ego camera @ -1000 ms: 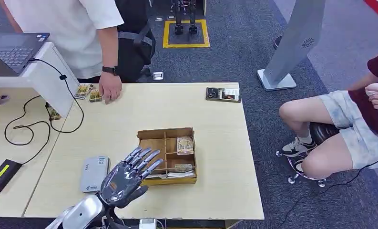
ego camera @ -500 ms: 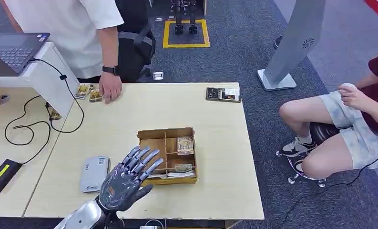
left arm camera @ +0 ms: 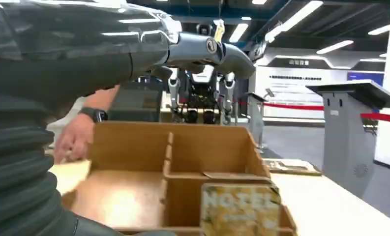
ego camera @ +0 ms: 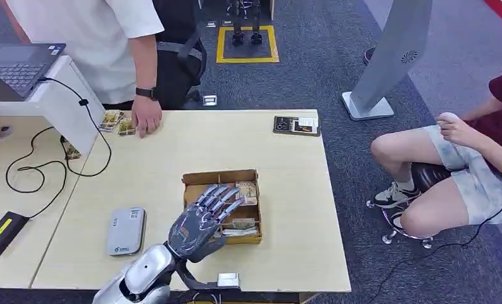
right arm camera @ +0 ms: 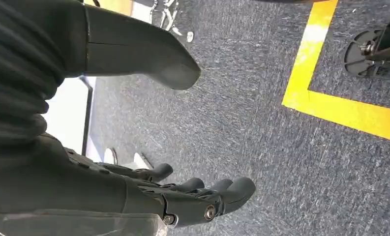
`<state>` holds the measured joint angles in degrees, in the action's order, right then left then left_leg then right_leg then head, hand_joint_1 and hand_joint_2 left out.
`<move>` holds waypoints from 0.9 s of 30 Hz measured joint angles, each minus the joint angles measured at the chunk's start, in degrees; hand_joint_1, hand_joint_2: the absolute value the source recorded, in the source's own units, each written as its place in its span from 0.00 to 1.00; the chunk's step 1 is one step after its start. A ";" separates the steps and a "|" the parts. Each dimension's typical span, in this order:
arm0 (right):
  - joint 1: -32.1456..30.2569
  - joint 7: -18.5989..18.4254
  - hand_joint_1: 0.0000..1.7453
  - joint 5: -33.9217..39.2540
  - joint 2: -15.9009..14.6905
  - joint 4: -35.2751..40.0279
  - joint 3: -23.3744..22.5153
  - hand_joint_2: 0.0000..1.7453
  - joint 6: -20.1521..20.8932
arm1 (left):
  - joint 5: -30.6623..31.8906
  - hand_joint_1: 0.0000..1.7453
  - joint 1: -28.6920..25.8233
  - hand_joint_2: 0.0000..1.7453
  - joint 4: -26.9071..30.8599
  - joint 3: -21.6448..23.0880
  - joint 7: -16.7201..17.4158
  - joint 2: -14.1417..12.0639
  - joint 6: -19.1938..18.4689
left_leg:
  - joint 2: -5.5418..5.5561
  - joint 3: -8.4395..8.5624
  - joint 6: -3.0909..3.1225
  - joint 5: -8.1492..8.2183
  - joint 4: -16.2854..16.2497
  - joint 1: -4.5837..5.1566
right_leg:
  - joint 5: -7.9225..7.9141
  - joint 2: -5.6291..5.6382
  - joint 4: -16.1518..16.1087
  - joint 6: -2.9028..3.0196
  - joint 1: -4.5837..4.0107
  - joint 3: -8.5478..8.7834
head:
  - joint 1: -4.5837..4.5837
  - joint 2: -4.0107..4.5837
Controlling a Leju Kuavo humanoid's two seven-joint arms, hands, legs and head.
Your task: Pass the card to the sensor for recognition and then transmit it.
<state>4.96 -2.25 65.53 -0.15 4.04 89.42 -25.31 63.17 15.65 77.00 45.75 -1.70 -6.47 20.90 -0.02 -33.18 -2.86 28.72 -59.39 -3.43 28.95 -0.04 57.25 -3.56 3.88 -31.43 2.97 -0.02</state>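
The left hand (ego camera: 205,218) has moved over the cardboard box (ego camera: 200,177), fingers (ego camera: 221,196) spread, holding nothing.

Table (ego camera: 172,158) (box (ego camera: 204,178), sensor (ego camera: 126,230), cards (ego camera: 112,120))

Grey carpet (ego camera: 337,63), wooden table (ego camera: 172,152)

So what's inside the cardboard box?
The box is split into compartments. A card lies in a right one, more cards nearer the front. The left hand hovering above partly hides the middle and left compartments.
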 joint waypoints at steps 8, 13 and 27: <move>0.02 -0.39 0.00 -0.46 -0.11 0.24 0.00 1.00 0.15 | -0.70 0.00 0.73 1.00 -4.91 0.28 0.50 2.90 0.11 | -0.01 0.00 -0.01 0.01 0.01 0.00 | 0.00 0.01 0.00 0.00 0.00 -0.02 | 0.00 0.00; 0.02 -0.50 0.00 -0.61 -0.13 0.28 0.00 1.00 0.20 | -0.79 0.00 0.95 1.00 -6.42 0.35 0.50 3.89 0.02 | -0.01 0.00 -0.01 0.01 0.00 0.00 | 0.00 0.01 0.00 0.00 0.00 -0.01 | 0.00 0.00; 0.04 -0.81 0.00 -1.36 -0.37 0.33 0.00 1.00 0.28 | 0.96 0.00 2.85 1.00 -9.13 1.86 4.67 6.05 -2.82 | -0.01 0.00 -0.01 0.01 0.00 0.00 | 0.00 0.01 0.00 0.00 0.00 -0.01 | 0.00 0.00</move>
<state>5.00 -3.06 64.17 -0.52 4.37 89.42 -25.03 64.13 18.50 67.87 47.60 2.97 -0.42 18.08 -0.03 -33.18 -2.87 28.73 -59.38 -3.43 28.95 -0.03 57.25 -3.56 3.88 -31.44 2.97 -0.02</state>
